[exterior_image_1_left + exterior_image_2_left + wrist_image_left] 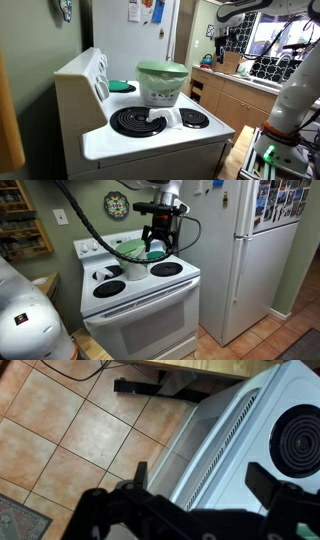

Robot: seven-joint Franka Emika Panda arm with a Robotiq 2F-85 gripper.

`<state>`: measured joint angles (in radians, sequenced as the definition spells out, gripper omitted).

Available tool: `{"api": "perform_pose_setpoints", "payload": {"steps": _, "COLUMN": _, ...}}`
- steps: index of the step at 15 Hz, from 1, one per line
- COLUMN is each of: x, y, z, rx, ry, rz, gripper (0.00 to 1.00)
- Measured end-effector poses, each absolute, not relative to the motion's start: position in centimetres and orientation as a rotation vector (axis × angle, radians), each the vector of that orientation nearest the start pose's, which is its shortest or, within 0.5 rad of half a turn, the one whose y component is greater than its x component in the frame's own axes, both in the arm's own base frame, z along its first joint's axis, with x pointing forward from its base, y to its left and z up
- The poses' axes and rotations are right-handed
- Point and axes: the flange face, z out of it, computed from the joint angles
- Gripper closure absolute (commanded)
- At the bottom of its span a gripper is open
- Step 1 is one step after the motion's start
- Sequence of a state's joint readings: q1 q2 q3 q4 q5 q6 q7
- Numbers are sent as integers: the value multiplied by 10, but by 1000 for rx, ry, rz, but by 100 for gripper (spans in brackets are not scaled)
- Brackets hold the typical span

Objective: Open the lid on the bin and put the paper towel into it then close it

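A white bin with a green lid (160, 82) stands on the white stove top (215, 132) between the burners, and its lid is shut. In an exterior view the bin (133, 248) is partly behind my gripper (158, 246). The gripper hangs high above the stove's front edge, away from the bin. In the wrist view the gripper (200, 482) is open and empty, with the stove's edge (215, 445) and tiled floor below it. A crumpled white paper towel lies on the stove top by the bin.
The stove has coil burners (138, 122) and a raised back panel (85, 70). A white fridge (250, 250) stands beside the stove. Kitchen counters with drawers (235, 95) lie beyond it. The tiled floor (60, 430) holds a cable and a rug corner.
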<state>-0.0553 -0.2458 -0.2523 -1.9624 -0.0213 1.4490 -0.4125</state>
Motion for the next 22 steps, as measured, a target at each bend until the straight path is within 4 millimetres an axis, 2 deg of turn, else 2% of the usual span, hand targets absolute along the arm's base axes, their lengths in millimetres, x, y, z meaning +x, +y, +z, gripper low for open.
{"api": "perform_pose_setpoints", "payload": {"steps": 4, "x": 429, "y": -146, "z": 555, "rx": -2983, "ry": -193, "rz": 368, "gripper": 0}}
{"api": "perform_pose_setpoints", "payload": {"steps": 6, "x": 433, "y": -127, "z": 557, "rx": -2982, "ry": -304, "rz": 367, "gripper": 0}}
{"api": "perform_pose_setpoints", "payload": {"steps": 9, "x": 433, "y": -67, "z": 568, "rx": -2985, "ry": -546, "rz": 354, "gripper": 0}}
{"api": "perform_pose_setpoints", "payload": {"steps": 13, "x": 412, "y": 31, "z": 577, "rx": -2977, "ry": -876, "rz": 347, "gripper": 0}}
{"api": "perform_pose_setpoints", "payload": {"steps": 17, "x": 383, "y": 122, "z": 560, "rx": -2910, "ry": -1200, "rz": 359, "gripper": 0}}
{"api": "perform_pose_setpoints", "payload": {"steps": 19, "x": 378, "y": 134, "z": 553, "rx": -2898, "ry": -1248, "rz": 368, "gripper": 0}}
{"api": "perform_pose_setpoints", "payload": {"steps": 22, "x": 380, "y": 129, "z": 551, "rx": -2889, "ry": -1250, "rz": 366, "gripper": 0}}
